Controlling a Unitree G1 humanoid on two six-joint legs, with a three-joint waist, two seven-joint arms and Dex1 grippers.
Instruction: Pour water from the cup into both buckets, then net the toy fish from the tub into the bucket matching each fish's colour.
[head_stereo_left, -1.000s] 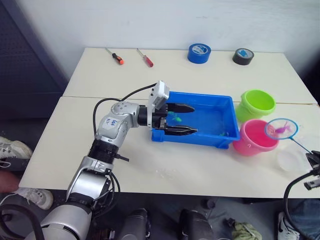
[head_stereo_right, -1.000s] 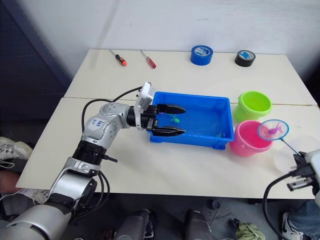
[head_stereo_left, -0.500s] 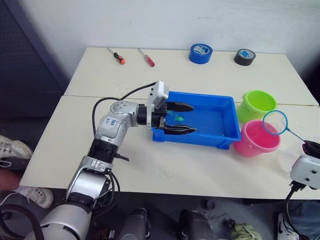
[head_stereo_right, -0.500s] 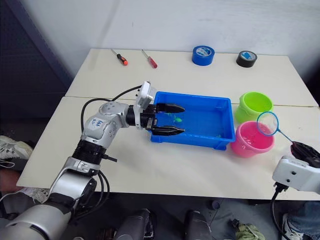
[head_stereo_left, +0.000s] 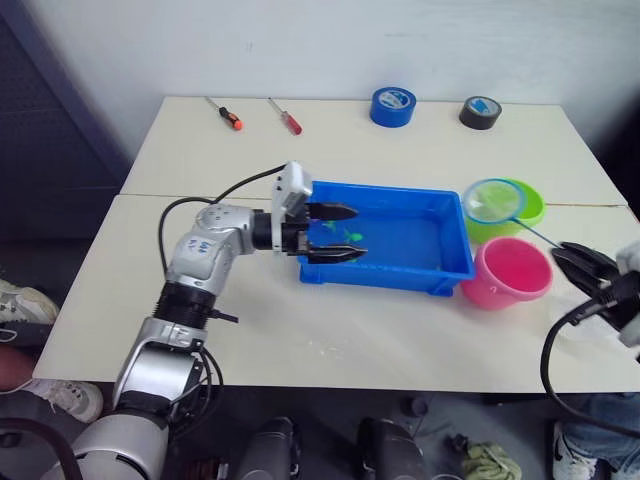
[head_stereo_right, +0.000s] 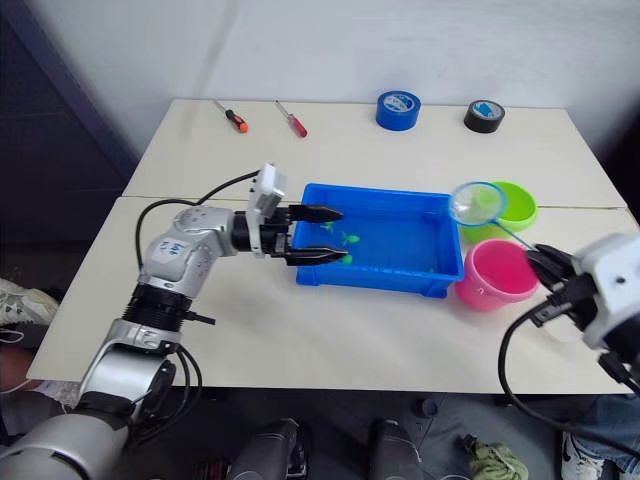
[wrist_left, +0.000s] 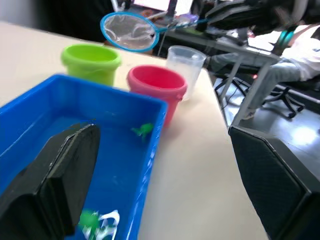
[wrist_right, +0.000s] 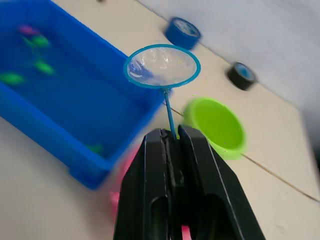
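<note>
The right gripper (wrist_right: 174, 137) has its 2 fingers closed tight on the thin handle of the net (head_stereo_left: 494, 200). The net's hoop hangs in the air above the lime green bucket (head_stereo_left: 527, 205) and the right end of the tub (head_stereo_left: 450, 262); its mesh looks empty. The left gripper (head_stereo_left: 334, 232) has its fingers wide apart across the tub's left wall. Green toy fish (head_stereo_left: 351, 236) lie in the tub. The pink bucket (head_stereo_left: 513, 272) stands just beside the tub, and the cup (wrist_left: 184, 62) is to the right of it.

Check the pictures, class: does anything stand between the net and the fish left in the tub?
Nothing visible does. The net, held by the right gripper, hangs over the tub's end by the green bucket, with only open water above the fish.
</note>
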